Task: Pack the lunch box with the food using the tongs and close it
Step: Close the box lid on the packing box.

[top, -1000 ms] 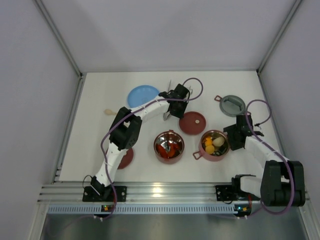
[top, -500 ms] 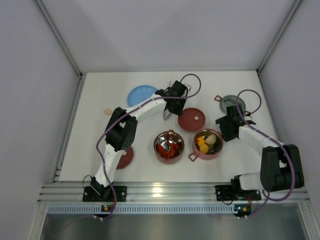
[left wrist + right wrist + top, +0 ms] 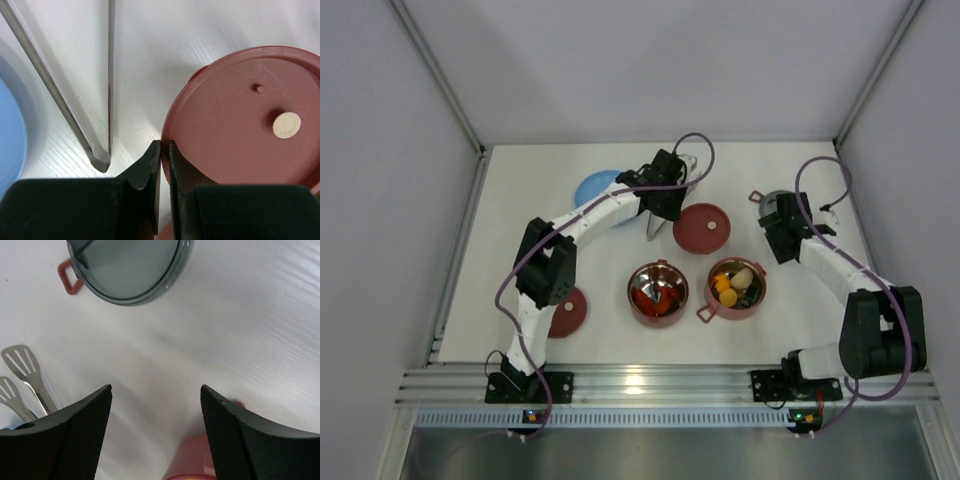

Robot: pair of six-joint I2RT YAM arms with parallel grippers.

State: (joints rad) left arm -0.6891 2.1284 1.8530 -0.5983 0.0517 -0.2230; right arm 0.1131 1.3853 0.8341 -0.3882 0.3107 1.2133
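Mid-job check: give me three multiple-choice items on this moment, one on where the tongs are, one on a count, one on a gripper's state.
1. Where do the tongs lie?
A) between the blue plate and the maroon lid
B) inside a bowl
C) on the grey lid

2. How many bowls have something in them?
A) one
B) two
C) three

3. The right gripper is:
A) open and empty
B) shut on the grey lid
C) shut on the tongs

Key:
1 A, the left wrist view shows them with the plate on one side and the lid on the other.
2 B, the left bowl holds red pieces, and the right bowl holds orange and beige pieces.
3 A, its fingers stand wide apart with nothing between.
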